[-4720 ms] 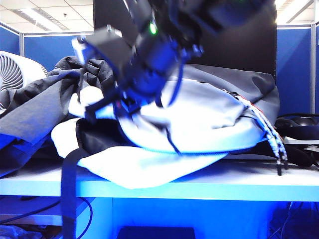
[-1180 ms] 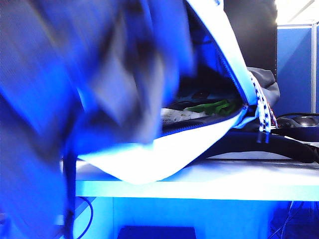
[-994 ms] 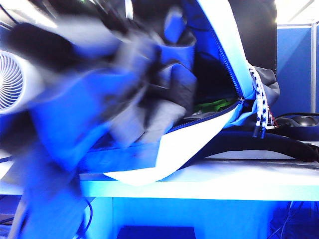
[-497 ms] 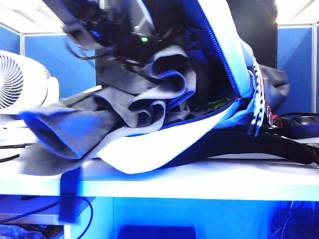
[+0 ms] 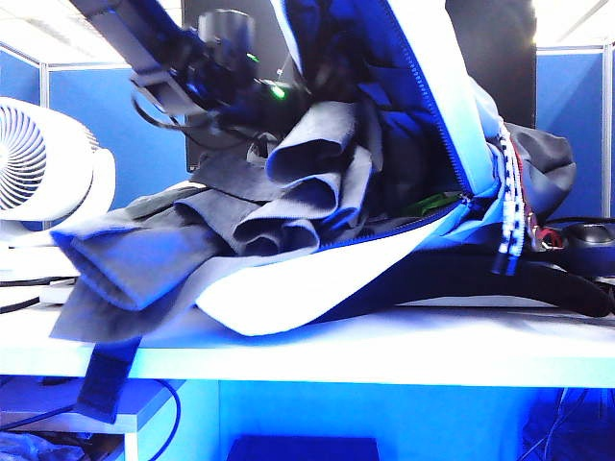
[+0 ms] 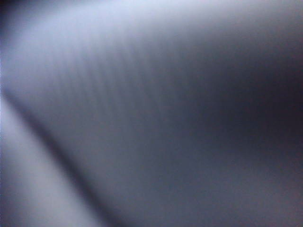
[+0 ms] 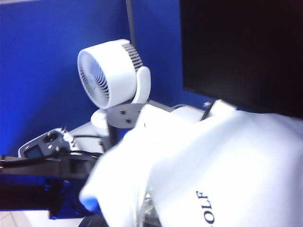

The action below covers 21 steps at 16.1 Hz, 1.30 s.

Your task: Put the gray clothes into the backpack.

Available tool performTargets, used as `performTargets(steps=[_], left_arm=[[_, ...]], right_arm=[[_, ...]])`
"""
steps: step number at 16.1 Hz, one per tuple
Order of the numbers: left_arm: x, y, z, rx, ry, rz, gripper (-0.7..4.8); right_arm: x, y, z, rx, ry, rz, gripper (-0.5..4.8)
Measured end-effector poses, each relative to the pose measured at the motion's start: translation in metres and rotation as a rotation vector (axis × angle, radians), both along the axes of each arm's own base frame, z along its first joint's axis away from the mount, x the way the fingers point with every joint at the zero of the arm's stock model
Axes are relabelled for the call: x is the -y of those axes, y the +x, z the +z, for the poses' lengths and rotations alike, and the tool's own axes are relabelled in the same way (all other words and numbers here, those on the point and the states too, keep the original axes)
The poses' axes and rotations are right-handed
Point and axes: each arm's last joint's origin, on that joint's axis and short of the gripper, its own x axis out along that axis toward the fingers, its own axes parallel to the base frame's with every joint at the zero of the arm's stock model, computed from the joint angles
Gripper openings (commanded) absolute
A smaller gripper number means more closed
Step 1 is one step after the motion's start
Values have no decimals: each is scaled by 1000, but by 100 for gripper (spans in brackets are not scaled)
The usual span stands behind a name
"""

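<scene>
Since earlier, your gray clothes [image 5: 221,230] have settled half inside the backpack [image 5: 423,86]. Left gripper [image 5: 252,96] above them: fingers unreadable; right gripper, unseen, pinches the flap. The hanging sleeve could drag everything out.

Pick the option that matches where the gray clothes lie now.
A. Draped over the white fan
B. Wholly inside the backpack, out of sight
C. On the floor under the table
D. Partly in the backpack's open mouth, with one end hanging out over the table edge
D: the clothes bunch in folds in the open mouth of the backpack, while their far end droops past the table edge.
</scene>
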Motion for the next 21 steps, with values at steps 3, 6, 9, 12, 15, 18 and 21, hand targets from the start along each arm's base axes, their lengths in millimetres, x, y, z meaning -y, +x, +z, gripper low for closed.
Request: performTargets(steps=[3, 6, 9, 12, 15, 18, 21], left_arm=[[-19, -9, 27, -18, -8, -221, 479], [-58, -14, 61, -43, -1, -291, 479], [-101, -15, 72, -160, 17, -369, 479], [-142, -11, 73, -223, 5, -398, 479], [-157, -10, 74, -266, -4, -464, 479], [-164, -10, 72, -312, -12, -482, 479], [-137, -21, 63, -287, 11, -546, 479]], right_arm=[[9, 7, 2, 7, 20, -20, -5], [6, 17, -6, -24, 10, -17, -5], [-6, 27, -17, -46, 2, 43, -5], [-12, 35, -21, -22, 18, 50, -5], [-18, 44, -23, 2, 34, 31, -5], [-22, 55, -29, 2, 65, 23, -5], [-22, 69, -37, -21, 128, -27, -5]])
